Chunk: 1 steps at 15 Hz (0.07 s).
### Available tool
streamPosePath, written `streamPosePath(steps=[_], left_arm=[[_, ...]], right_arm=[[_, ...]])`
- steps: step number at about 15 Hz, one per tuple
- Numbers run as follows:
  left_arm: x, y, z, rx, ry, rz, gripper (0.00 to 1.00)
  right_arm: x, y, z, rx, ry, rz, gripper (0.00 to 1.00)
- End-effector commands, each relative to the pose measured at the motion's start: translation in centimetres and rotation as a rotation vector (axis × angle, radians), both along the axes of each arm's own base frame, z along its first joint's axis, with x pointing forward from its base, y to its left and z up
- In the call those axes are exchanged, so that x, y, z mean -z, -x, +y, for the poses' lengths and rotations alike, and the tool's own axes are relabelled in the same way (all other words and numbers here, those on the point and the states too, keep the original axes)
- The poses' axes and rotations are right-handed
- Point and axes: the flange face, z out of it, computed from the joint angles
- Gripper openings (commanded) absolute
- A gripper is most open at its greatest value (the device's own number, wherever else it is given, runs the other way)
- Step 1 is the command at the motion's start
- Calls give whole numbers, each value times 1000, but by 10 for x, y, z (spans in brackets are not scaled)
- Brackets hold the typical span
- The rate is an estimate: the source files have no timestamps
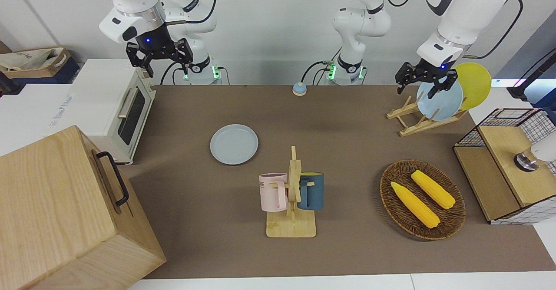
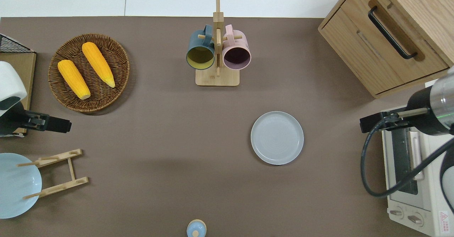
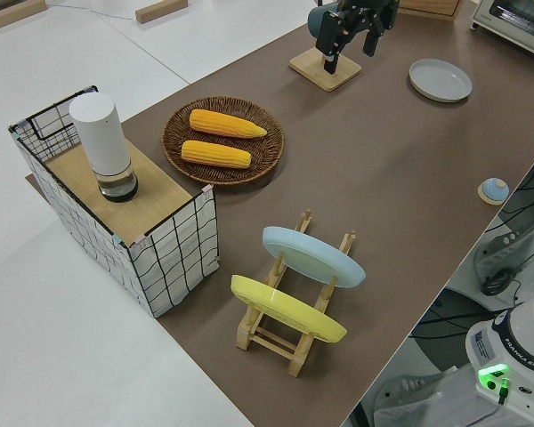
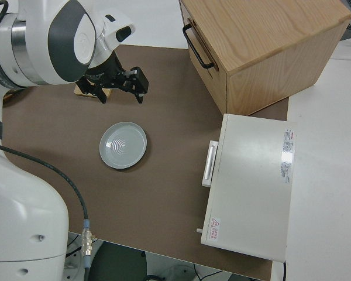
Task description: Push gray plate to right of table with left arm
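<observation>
The gray plate [image 1: 233,144] [image 2: 277,137] [image 4: 123,145] lies flat on the brown table [image 1: 347,120], toward the right arm's end and nearer to the robots than the mug stand. My left gripper [image 1: 417,89] [image 3: 350,49] hangs open and empty in the air over the table's left-arm end, between the wicker basket and the plate rack, well away from the gray plate. The right arm is parked, with its gripper [image 1: 168,69] [image 4: 121,96] open and holding nothing.
A wooden mug stand [image 1: 292,194] holds a pink and a blue mug mid-table. A wicker basket [image 1: 386,181] with two corn cobs, a plate rack [image 1: 417,123] and a wire-sided shelf [image 1: 508,164] fill the left arm's end. A toaster oven [image 1: 117,107] and a wooden cabinet [image 1: 65,212] stand at the right arm's end.
</observation>
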Motion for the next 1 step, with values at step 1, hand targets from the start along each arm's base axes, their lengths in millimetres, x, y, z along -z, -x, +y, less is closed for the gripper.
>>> streamPosePath(steps=[1], left_arm=[[-5, 0, 0, 21, -12, 11, 991]], right_arm=[[-3, 3, -3, 3, -7, 6, 983]])
